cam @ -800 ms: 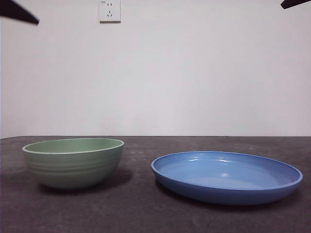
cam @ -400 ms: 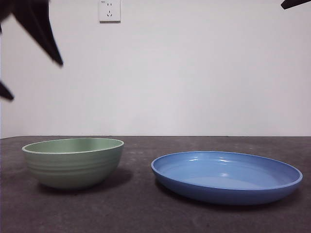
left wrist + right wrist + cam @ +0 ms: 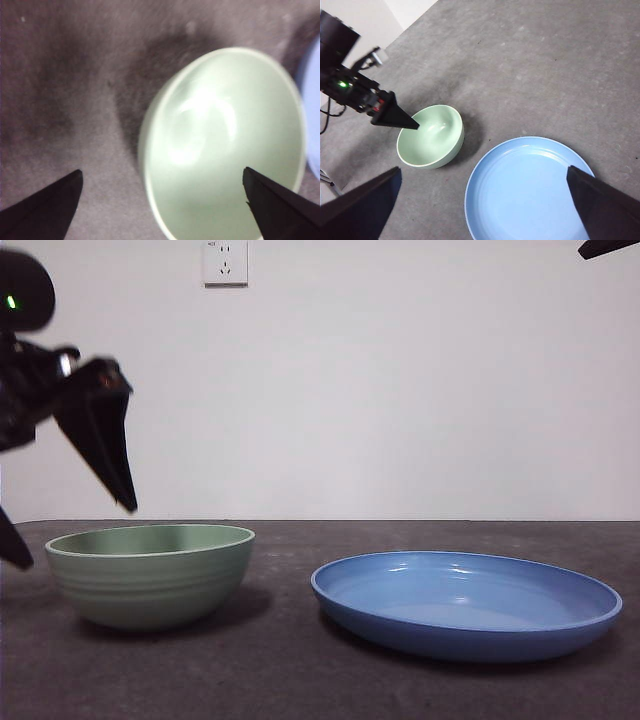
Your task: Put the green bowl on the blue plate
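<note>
With the green bowl sitting on the worktop just beside the blue plate, the left gripper hangs over it with fingers apart, and a misjudged descent could tip or skid it.

A bare test room: plain white wall, one wall socket, dark grey tabletop.
</note>
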{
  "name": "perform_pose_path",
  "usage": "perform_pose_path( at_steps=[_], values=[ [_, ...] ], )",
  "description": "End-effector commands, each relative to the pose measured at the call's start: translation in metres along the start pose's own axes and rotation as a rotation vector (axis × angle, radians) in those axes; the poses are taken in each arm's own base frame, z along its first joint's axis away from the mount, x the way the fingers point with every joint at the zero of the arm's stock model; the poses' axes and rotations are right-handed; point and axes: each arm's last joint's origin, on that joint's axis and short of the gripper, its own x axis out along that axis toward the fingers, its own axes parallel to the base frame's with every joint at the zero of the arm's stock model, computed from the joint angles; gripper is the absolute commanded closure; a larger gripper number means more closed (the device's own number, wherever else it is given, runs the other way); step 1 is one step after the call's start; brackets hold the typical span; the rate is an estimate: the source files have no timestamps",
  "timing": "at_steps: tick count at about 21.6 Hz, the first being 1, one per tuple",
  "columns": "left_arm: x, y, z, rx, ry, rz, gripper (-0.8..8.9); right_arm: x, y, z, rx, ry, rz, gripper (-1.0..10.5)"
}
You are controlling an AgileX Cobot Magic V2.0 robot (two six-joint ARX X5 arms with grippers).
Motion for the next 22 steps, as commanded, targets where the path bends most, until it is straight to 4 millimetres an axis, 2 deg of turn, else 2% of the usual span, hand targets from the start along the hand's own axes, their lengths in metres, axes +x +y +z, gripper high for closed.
perform_pose_path(
  at_steps=[1, 3, 6, 8, 12, 15, 19, 22],
  values=[
    [0.007, 0.002, 0.005, 0.018, 0.012, 0.004, 3.31, -0.001, 0.002, 0.004, -0.011, -0.008, 0.01, 3.2],
    [0.01, 0.003, 0.006, 0.016, 0.016, 0.004, 4.27, -0.001, 0.002, 0.004, -0.01, -0.006, 0.01, 3.2],
    [0.01, 0.003, 0.006, 0.026, 0.017, 0.004, 6.95, -0.001, 0.002, 0.003, -0.008, 0.001, 0.008, 3.2],
    [0.01, 0.003, 0.006, 0.031, 0.017, 0.004, 8.07, -0.001, 0.002, 0.002, -0.007, 0.005, 0.007, 3.2],
    [0.01, 0.002, 0.007, 0.035, 0.015, 0.003, 8.05, -0.001, 0.002, 0.002, -0.006, 0.006, 0.006, 3.2],
    [0.004, -0.009, 0.015, 0.045, -0.005, 0.005, 8.04, -0.001, 0.002, 0.002, -0.006, 0.006, 0.002, 3.2],
    [-0.01, -0.046, 0.036, 0.1, -0.048, 0.087, 8.04, -0.007, 0.003, -0.002, -0.007, 0.018, -0.011, 3.2],
    [-0.007, -0.082, 0.055, 0.174, -0.043, 0.081, 8.04, -0.014, 0.004, -0.006, -0.005, 0.022, -0.038, 3.2]
  ],
)
